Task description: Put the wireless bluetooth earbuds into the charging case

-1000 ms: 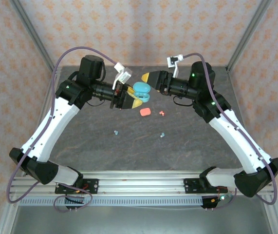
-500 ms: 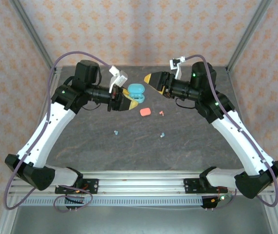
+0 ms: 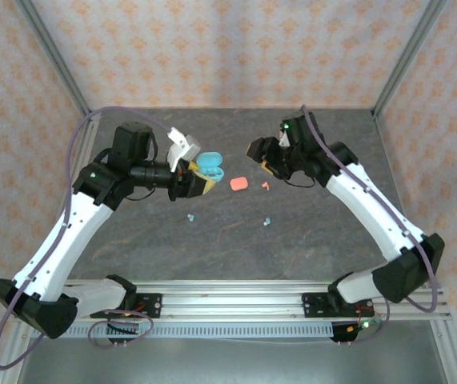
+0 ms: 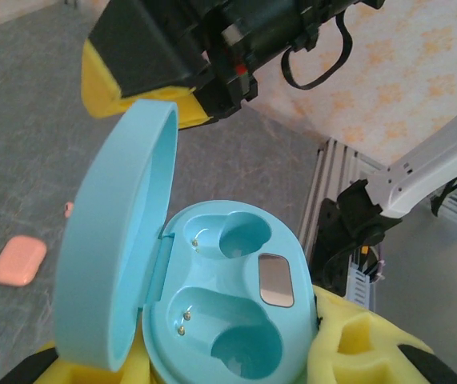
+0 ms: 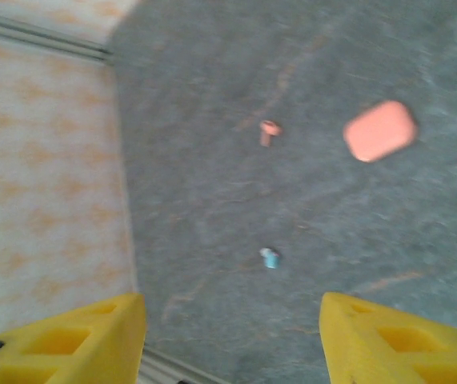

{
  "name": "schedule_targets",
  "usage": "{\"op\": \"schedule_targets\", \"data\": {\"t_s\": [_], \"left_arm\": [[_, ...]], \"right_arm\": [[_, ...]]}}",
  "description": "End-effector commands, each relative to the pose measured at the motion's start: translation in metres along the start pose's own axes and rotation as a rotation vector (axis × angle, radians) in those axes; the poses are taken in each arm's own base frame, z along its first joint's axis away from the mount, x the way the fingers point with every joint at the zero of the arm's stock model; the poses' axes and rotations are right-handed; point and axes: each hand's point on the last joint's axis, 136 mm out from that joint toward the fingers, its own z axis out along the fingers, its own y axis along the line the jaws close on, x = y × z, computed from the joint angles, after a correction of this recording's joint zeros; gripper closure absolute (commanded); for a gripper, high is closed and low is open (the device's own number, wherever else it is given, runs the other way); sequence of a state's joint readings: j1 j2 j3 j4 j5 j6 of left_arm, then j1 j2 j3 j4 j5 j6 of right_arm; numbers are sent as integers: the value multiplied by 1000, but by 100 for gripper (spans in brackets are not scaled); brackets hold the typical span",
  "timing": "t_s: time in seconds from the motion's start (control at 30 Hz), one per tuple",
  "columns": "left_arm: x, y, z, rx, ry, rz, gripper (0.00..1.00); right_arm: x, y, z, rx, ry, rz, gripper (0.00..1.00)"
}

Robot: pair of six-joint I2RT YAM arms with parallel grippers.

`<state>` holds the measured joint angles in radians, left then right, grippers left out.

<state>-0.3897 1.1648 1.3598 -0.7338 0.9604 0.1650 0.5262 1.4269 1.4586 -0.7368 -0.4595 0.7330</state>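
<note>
The left gripper (image 3: 198, 178) is clenched on the teal case (image 3: 210, 166), which seems to be held off the worktop (image 3: 228, 248). Its lid is swung up and both wells are bare in the left wrist view. The pads hold only the base's near end, so a push into a well could tilt the case. The first teal earbud (image 3: 190, 217) lies loose on the worktop. Then come the closed pink case (image 3: 239, 183), the pink earbud (image 3: 265, 186) just beside it, and the second teal earbud (image 3: 266, 222). The right gripper (image 3: 260, 158) is released and holds nothing, high above the worktop. The earbuds are tiny, so a skewed pinch could flick one away. A pink one could also end up in the teal wells.
</note>
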Motion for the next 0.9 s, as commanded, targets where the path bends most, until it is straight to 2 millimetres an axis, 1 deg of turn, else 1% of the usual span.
{"op": "schedule_targets", "data": {"t_s": [0.0, 0.1, 0.2, 0.33, 0.4, 0.47, 0.57, 0.67, 0.77, 0.87], "left_arm": [[0, 12, -7, -91, -20, 10, 86], [6, 15, -10, -125, -21, -11, 86], [12, 17, -14, -160, -27, -28, 86], [21, 19, -23, -217, -27, -44, 86], [27, 22, -26, -250, -21, -55, 85], [32, 26, -28, -285, -20, -68, 85], [36, 27, -30, -302, -30, -76, 85], [39, 28, -32, -320, -27, -82, 85], [44, 29, -34, -329, -14, -81, 85], [49, 30, -34, -337, -3, -80, 85]], "right_arm": [[25, -33, 27, 184, 89, 11, 41], [45, -37, 59, 229, 186, 10, 41], [59, -43, 89, 294, 239, -6, 45], [75, -39, 128, 327, 295, -35, 48], [83, -35, 145, 339, 317, -56, 49], [90, -31, 160, 358, 333, -84, 53], [102, -28, 180, 380, 352, -117, 58], [119, -26, 196, 395, 391, -146, 61], [135, -24, 207, 409, 434, -204, 61], [147, -29, 213, 448, 474, -243, 62]]}}
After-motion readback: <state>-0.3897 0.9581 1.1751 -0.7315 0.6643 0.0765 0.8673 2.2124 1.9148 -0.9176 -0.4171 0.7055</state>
